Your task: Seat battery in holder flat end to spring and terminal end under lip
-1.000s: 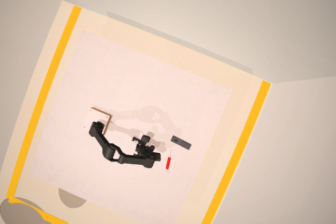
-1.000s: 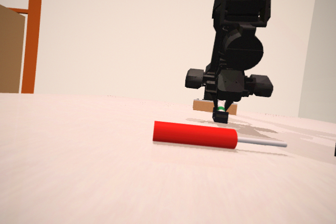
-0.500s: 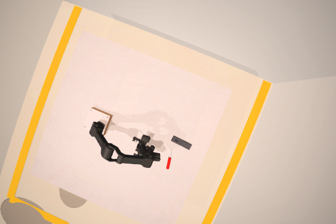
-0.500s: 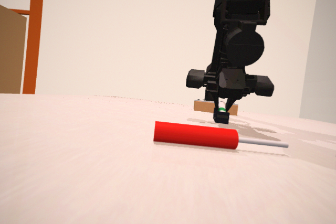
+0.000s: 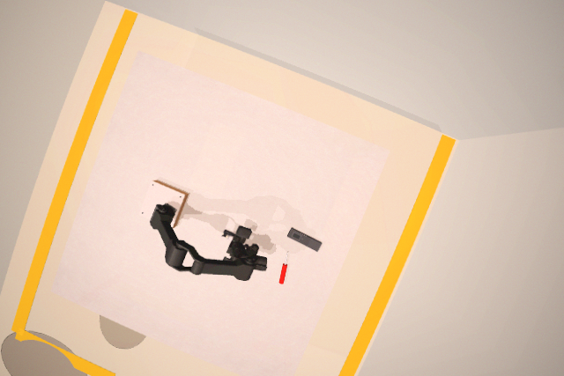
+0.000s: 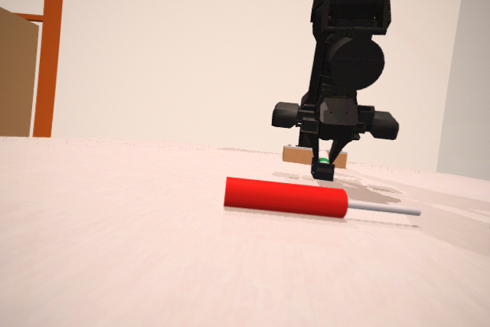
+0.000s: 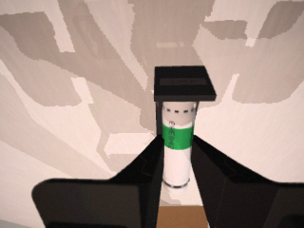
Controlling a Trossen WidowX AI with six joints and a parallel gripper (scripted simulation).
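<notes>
The gripper (image 7: 177, 157) is clamped on the battery (image 7: 178, 142), whose long axis runs straight ahead of the fingers. Its far end meets a black block (image 7: 184, 83) just beyond the fingertips, probably part of the holder. In the top view a dark tray (image 5: 304, 239) lies apart, beyond the gripper.

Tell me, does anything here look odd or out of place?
Yes. The white, green-banded battery, gripped by the end effector, has a black block against its far end, while another dark object lies apart on the table, near a red screwdriver. What that object is, I cannot tell.
</notes>
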